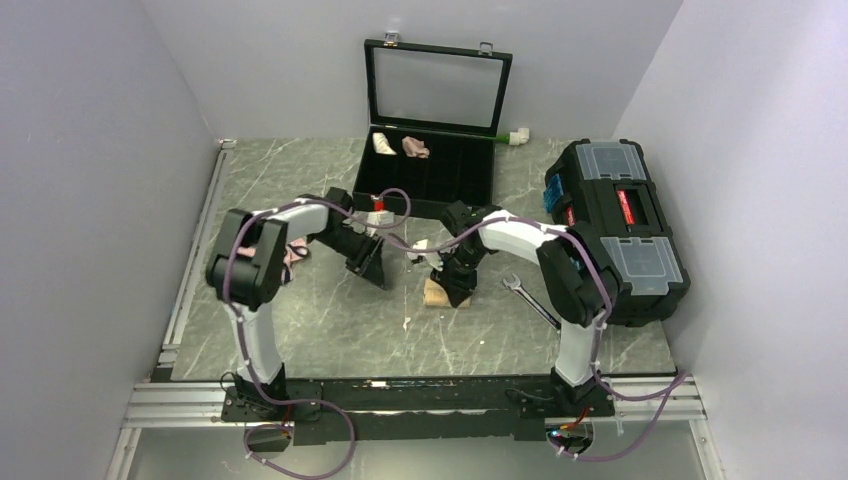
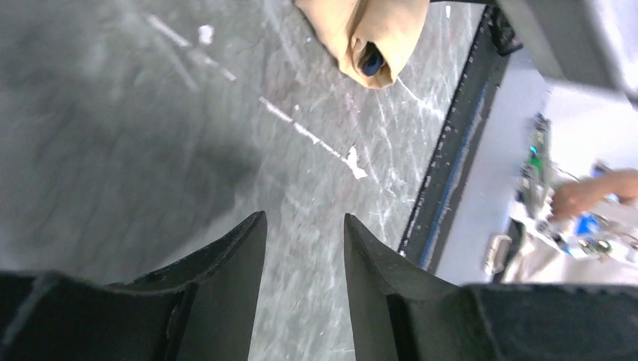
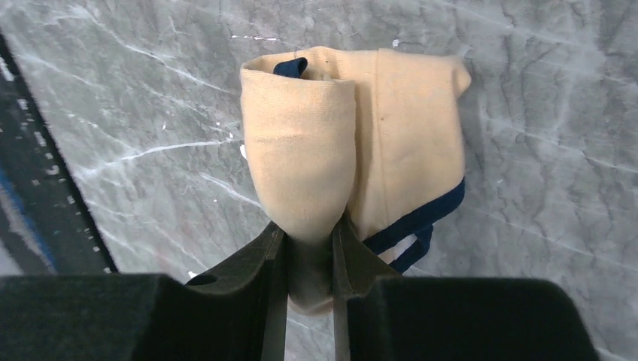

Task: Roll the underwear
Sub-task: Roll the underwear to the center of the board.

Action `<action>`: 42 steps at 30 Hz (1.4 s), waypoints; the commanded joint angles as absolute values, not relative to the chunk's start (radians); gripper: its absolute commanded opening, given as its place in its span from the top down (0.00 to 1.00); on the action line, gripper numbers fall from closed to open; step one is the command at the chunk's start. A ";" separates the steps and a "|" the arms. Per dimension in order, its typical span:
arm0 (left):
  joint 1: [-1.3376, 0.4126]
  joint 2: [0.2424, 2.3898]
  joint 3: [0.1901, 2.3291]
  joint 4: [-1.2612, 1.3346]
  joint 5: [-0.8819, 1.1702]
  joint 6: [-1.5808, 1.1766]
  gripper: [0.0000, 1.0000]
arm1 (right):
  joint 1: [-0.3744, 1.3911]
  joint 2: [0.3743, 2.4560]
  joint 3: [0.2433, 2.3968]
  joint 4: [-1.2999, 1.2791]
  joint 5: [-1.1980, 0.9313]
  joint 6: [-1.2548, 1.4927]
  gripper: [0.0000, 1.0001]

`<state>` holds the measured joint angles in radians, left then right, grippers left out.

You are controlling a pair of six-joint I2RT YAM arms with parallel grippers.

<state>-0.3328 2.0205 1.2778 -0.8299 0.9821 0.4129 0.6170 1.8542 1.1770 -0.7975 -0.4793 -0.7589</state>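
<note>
The tan underwear (image 3: 391, 128) with navy edging lies on the marble table, one side folded over into a thick roll. My right gripper (image 3: 308, 229) is shut on the near end of that roll, fabric squeezed between both fingers. From above, the underwear (image 1: 436, 293) peeks out under the right gripper (image 1: 455, 287) at the table's middle. My left gripper (image 1: 372, 268) hovers a little to the left, apart from the cloth. In the left wrist view its jaws (image 2: 305, 222) stand open over bare table, with the underwear's (image 2: 361, 34) rolled end further ahead.
An open black case (image 1: 430, 185) at the back holds two small fabric rolls (image 1: 398, 145). A black toolbox (image 1: 610, 225) stands at the right, a wrench (image 1: 527, 297) to the left of it. Pink fabric (image 1: 296, 250) lies by the left arm. A small white scrap (image 1: 407, 322) lies near the front.
</note>
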 commanded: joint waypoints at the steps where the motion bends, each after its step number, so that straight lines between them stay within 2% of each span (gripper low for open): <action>1: -0.274 1.805 1.149 -0.619 0.925 0.358 0.53 | 0.574 2.026 1.289 -1.032 -0.610 -0.869 1.00; 8: -0.331 1.505 0.967 -0.469 0.796 0.472 0.51 | 0.520 2.266 1.556 -1.269 -0.723 -0.968 1.00; 14: -0.581 1.373 0.877 -0.343 0.559 0.574 0.49 | 0.518 2.338 1.640 -1.342 -0.745 -0.993 0.99; 18: -0.740 1.434 0.924 -0.288 0.435 0.607 0.46 | 0.518 2.370 1.653 -1.343 -0.734 -0.988 0.99; 24: -0.883 1.613 1.025 -0.224 0.320 0.642 0.45 | 0.518 2.376 1.643 -1.316 -0.723 -0.967 0.99; 36: -0.952 1.751 1.073 -0.186 0.280 0.628 0.43 | 0.519 2.373 1.632 -1.299 -0.718 -0.959 0.99; 42: -0.958 1.796 1.072 -0.201 0.294 0.613 0.49 | 0.520 2.373 1.629 -1.292 -0.716 -0.952 0.99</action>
